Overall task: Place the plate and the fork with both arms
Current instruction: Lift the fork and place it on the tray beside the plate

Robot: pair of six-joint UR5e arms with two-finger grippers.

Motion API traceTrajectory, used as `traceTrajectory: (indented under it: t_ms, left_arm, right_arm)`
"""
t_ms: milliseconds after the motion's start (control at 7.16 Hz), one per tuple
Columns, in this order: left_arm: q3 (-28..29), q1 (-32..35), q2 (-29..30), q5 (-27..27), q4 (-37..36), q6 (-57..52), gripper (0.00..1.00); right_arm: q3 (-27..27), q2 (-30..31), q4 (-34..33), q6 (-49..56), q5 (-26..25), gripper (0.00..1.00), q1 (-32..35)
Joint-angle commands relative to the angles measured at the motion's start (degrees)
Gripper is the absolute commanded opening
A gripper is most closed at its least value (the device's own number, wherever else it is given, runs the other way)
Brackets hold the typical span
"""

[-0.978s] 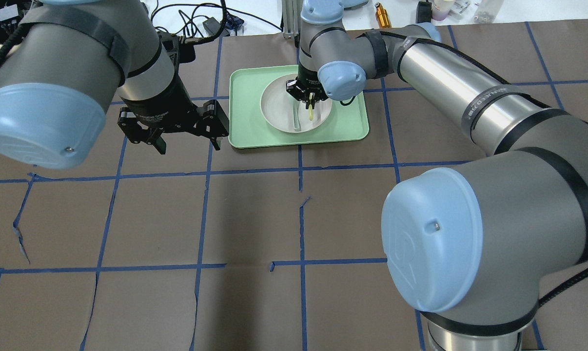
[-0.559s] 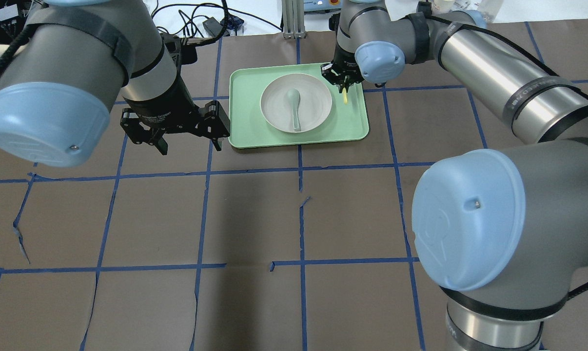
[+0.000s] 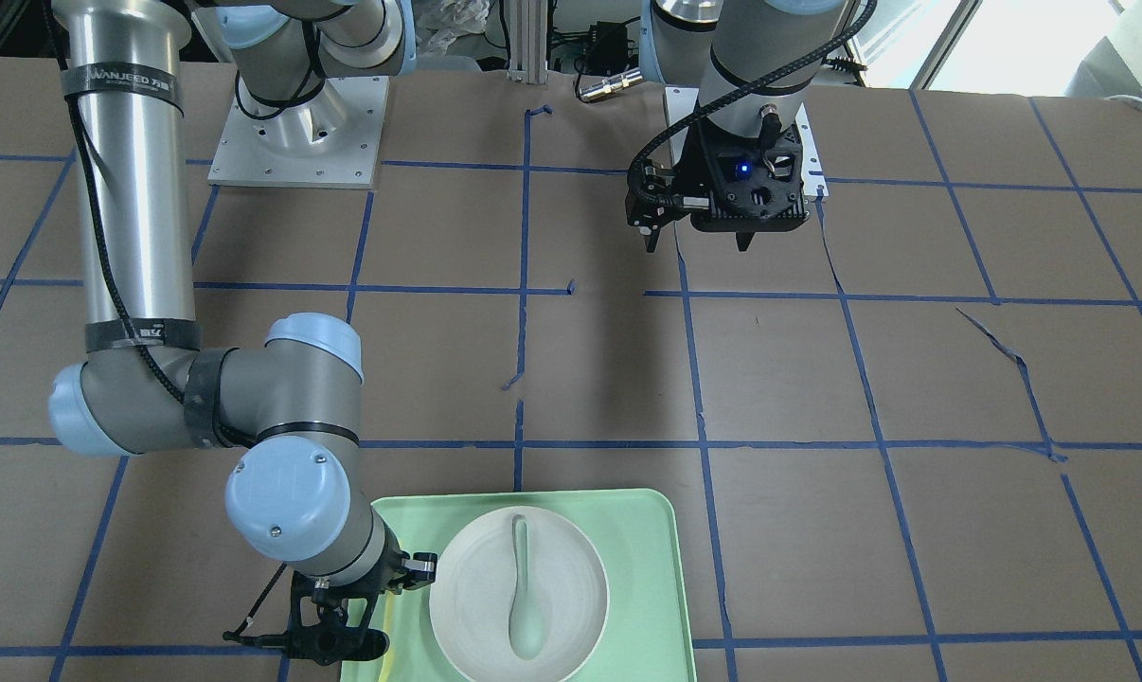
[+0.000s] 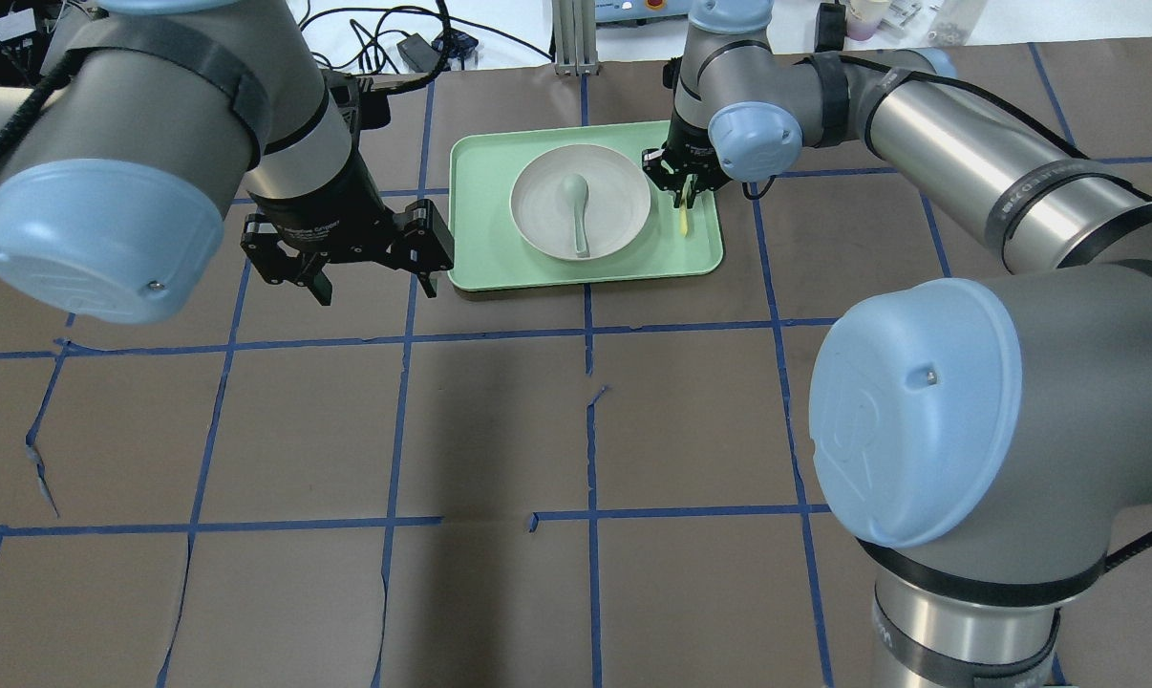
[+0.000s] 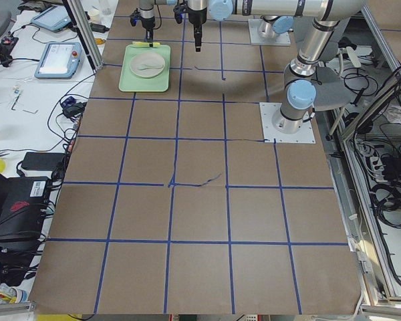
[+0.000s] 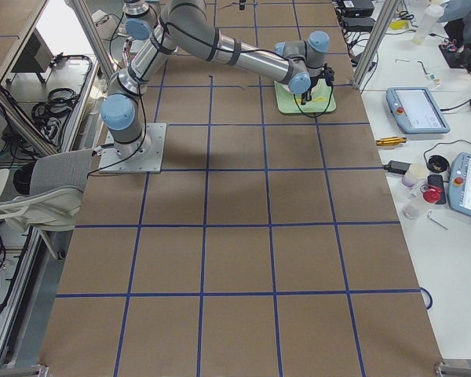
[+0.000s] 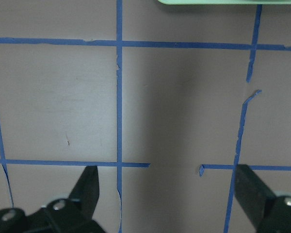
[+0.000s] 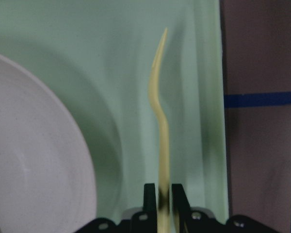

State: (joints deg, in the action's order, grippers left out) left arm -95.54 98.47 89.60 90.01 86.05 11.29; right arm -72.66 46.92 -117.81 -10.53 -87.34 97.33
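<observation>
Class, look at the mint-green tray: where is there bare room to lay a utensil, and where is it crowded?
Widest bare patch: the tray strip between the plate and the rim nearest the left gripper. The opposite strip is narrower and occupied: the right gripper holds the fork there. The plate's middle holds the spoon.

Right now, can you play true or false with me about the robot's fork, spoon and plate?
1. The right gripper holds the yellow fork. True.
2. The spoon lies on the bare table. False: it lies in the plate.
3. The left gripper is gripping the plate. False: it is open and empty, off to the side of the tray.
4. The plate sits on the green tray. True.
</observation>
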Motion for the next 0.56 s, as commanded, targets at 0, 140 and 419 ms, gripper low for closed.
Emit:
traceTrajectory:
  t_ms: [0,140,419]
  left_arm:
    - [0.0,0.1,0.1,0.0,0.0,0.1,1.0]
    - [0.0,0.1,0.1,0.0,0.0,0.1,1.0]
    - [0.0,0.1,0.1,0.0,0.0,0.1,1.0]
  right_arm:
    - [-1.5,0.1,-0.1,-1.9,0.1,0.79,1.0]
    - [-2.7,1.6,-0.1,1.4,0.2,1.0,0.9]
    - [-7.1,8.3,0.0,10.1,-0.8,1.0,0.8]
